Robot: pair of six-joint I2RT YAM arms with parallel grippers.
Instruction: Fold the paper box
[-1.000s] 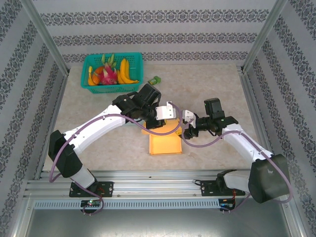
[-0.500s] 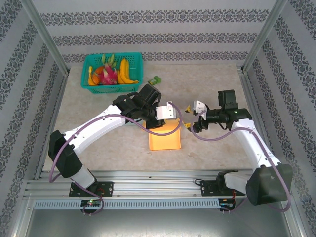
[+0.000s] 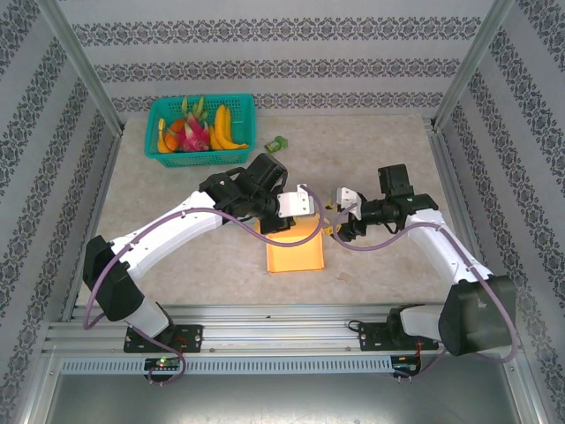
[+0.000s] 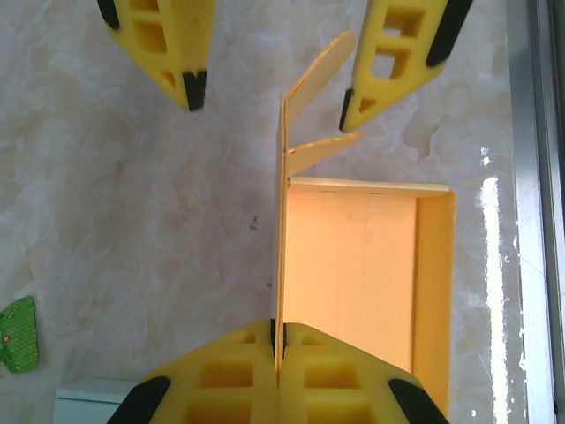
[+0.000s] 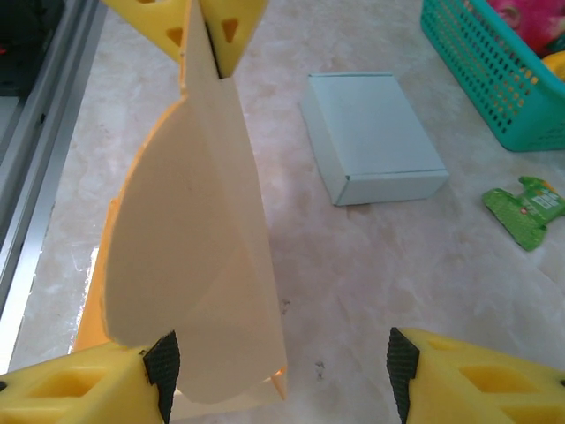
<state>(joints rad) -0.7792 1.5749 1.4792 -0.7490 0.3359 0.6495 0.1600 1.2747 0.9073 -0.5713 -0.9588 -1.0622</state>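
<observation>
Top external view: the paper box [image 3: 296,253] is held up off the surface by the left gripper [image 3: 311,210], with the right gripper [image 3: 328,221] beside it. Its thin card could probably buckle or slip free if the right one pushes too hard.

Left wrist view: the left gripper [image 4: 278,340] is pressed together on the upright side wall [image 4: 281,256].

Right wrist view: the right gripper [image 5: 282,362] stands spread wide and holds nothing. The end flap [image 5: 141,265] is just beside one finger, perhaps touching.

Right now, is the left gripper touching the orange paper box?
Touching. The left wrist view shows it: the left gripper is shut on the upright side wall of the paper box, both fingers pressed against it with no gap.
</observation>
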